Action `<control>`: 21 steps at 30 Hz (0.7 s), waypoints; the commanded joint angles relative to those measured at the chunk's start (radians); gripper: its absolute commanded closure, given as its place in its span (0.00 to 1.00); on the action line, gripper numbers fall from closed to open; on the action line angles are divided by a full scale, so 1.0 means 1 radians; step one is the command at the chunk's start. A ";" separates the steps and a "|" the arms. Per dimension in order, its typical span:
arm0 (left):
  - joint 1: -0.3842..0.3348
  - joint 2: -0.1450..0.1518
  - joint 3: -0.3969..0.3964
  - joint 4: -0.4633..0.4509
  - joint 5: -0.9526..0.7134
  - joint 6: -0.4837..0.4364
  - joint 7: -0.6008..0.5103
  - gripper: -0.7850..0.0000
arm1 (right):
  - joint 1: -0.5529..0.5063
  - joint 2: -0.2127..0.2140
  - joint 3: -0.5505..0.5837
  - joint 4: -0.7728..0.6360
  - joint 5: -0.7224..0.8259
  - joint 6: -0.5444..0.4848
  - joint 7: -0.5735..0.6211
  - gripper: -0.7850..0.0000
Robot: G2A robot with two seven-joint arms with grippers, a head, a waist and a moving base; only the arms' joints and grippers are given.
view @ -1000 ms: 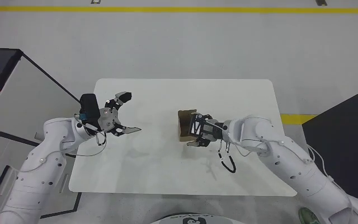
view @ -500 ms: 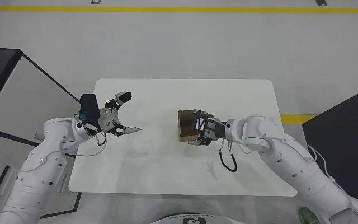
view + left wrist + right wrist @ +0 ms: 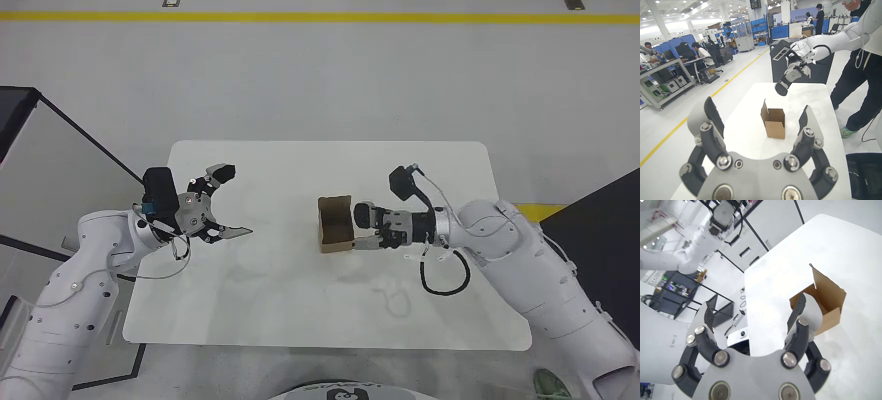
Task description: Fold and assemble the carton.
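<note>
So here's my feed: the carton [image 3: 335,223] sits upright on the white table [image 3: 300,300], roughly mid-table and a bit toward the right arm's side. Its top is open and I can see straight into the bare brown inside. One flap stands straight up from the rim, and the other top flaps aren't folded in yet.

The right gripper [image 3: 362,226] hangs just beside the carton on its own side. Its jaws are spread wide with nothing between them. In the right wrist view one finger overlaps the carton's near wall. From the left wrist view, though, that gripper floats higher than the box and a little behind it, so I'd call it near and not gripping.

The left gripper [image 3: 238,201] is well apart from the carton, over the left part of the table. It points across at the box, which sits framed between its fingers in the left wrist view. Those jaws are wide apart too, and they're holding nothing.

So the carton stands between the two grippers.
</note>
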 commanded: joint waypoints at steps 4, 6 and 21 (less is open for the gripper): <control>0.000 0.000 0.000 0.000 0.000 0.000 0.000 0.00 | 0.000 0.000 0.000 -0.001 -0.041 -0.001 -0.001 0.00; 0.000 0.000 0.000 0.000 0.000 0.000 0.000 0.00 | 0.000 0.000 0.000 -0.001 -0.041 -0.001 -0.001 0.00; -0.075 0.000 0.127 -0.006 -0.340 0.043 -0.335 0.00 | 0.040 0.010 0.036 0.181 0.318 -0.001 0.199 0.00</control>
